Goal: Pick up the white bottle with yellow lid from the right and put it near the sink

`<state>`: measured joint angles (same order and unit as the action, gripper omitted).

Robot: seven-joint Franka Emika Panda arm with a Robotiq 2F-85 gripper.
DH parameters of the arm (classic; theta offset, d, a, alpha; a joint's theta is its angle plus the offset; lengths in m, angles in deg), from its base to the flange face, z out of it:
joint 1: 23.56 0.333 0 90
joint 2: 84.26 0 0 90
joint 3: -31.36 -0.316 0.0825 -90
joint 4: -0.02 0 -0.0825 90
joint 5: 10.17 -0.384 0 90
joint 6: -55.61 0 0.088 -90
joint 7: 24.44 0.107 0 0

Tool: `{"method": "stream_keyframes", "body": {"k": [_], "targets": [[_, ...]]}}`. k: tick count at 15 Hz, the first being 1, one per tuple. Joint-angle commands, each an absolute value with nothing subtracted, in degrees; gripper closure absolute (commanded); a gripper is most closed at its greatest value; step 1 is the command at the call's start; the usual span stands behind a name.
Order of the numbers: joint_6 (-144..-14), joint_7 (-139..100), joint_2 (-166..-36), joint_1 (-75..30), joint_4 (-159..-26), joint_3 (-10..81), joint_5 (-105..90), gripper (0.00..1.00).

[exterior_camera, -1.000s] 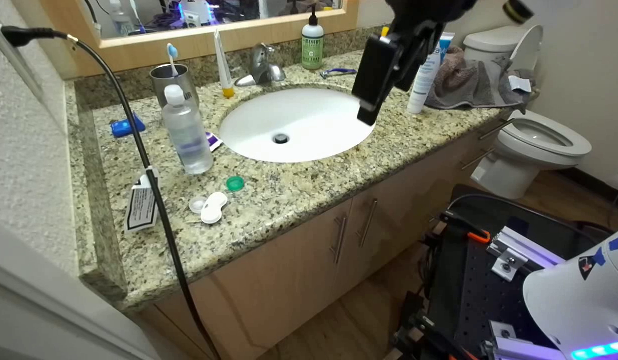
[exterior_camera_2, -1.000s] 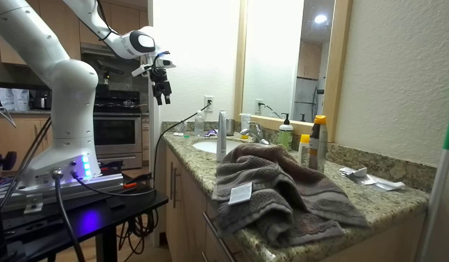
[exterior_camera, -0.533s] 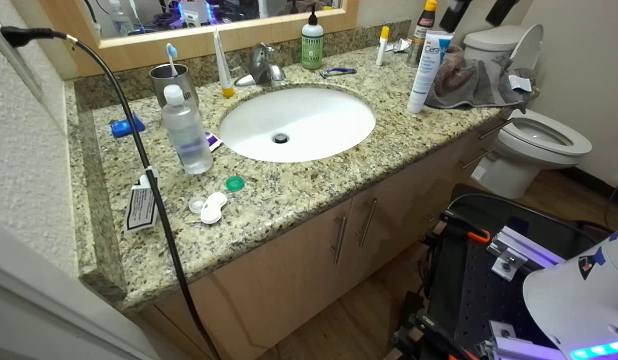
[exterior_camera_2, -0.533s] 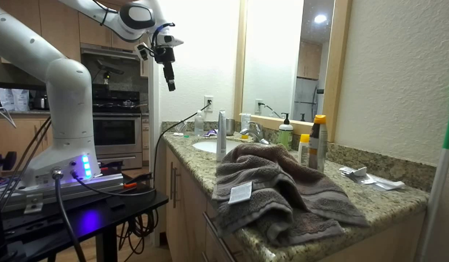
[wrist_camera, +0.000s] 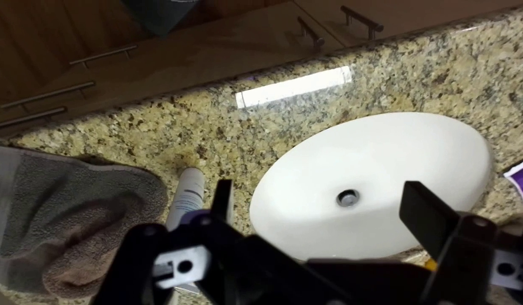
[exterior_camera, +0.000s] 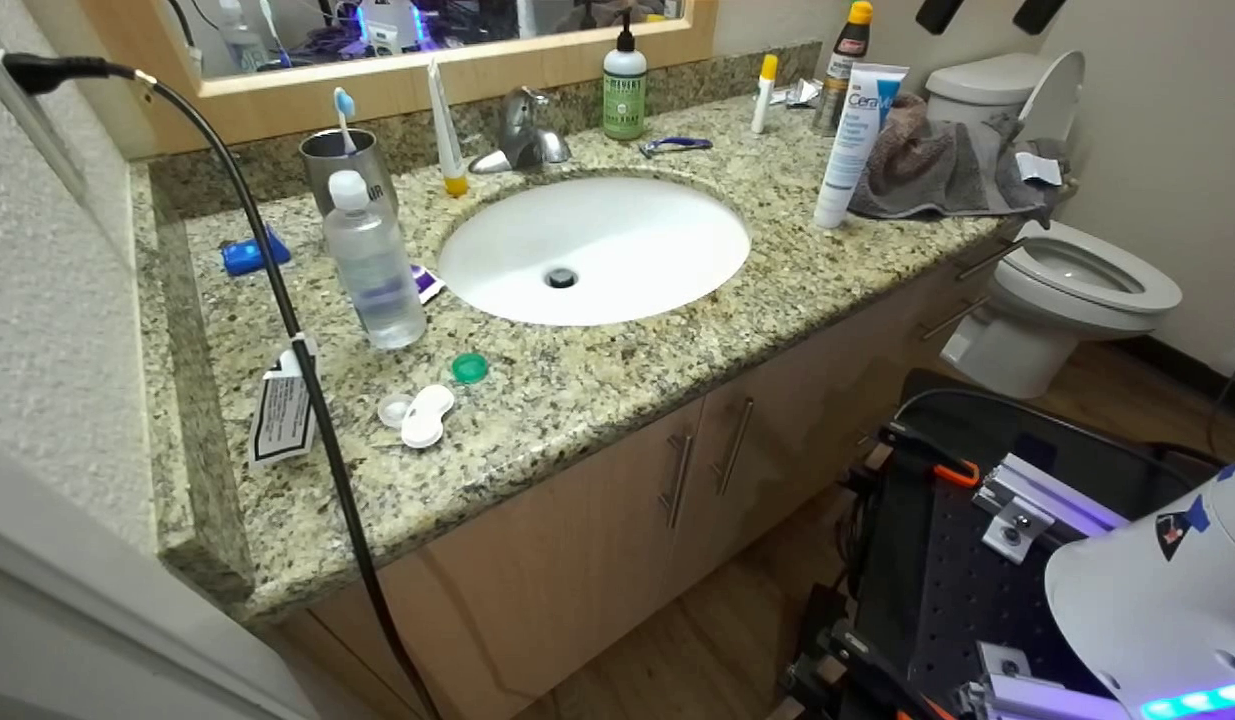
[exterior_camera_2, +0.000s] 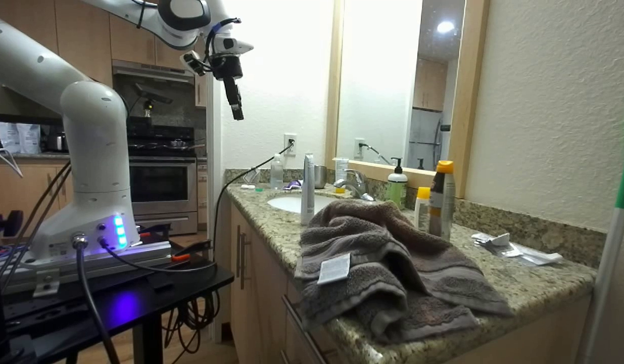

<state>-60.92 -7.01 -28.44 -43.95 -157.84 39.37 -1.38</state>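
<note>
The white bottle with yellow lid [exterior_camera: 762, 103] stands upright on the counter behind the sink's far right side. It also shows in an exterior view [exterior_camera_2: 421, 212], partly behind the towel and beside a taller orange-capped bottle. It is hidden in the wrist view. The sink [exterior_camera: 627, 235] is an oval white basin in speckled granite; in the wrist view the sink [wrist_camera: 384, 152] lies below the jaws. My gripper [wrist_camera: 319, 186] is open and empty, high above the counter. Its fingertips [exterior_camera: 989, 14] show at the top edge of an exterior view, and the gripper [exterior_camera_2: 236, 112] points down, clear of everything.
A white-and-blue tube [exterior_camera: 849, 150] stands by the grey-brown towel [exterior_camera: 937, 165]. An orange-capped bottle [exterior_camera: 839, 75], razor [exterior_camera: 677, 145], green soap bottle [exterior_camera: 625, 92] and chrome tap [exterior_camera: 525, 130] stand or lie behind. A clear bottle [exterior_camera: 375, 265] and cable [exterior_camera: 322, 400] are at the left.
My gripper has risen and turned about its axis. In an exterior view it has moved from in front of the bottle to the top right, uncovering the bottle. The objects have not moved.
</note>
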Motion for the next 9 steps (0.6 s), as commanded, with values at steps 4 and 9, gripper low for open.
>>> {"method": "stream_keyframes", "body": {"k": [4,9], "targets": [[-57.90,-6.34,-35.62,-56.13,-144.92,50.06,-0.50,0.00],[-54.92,-2.90,-40.88,-61.48,-131.06,55.56,-4.45,0.00]]}}
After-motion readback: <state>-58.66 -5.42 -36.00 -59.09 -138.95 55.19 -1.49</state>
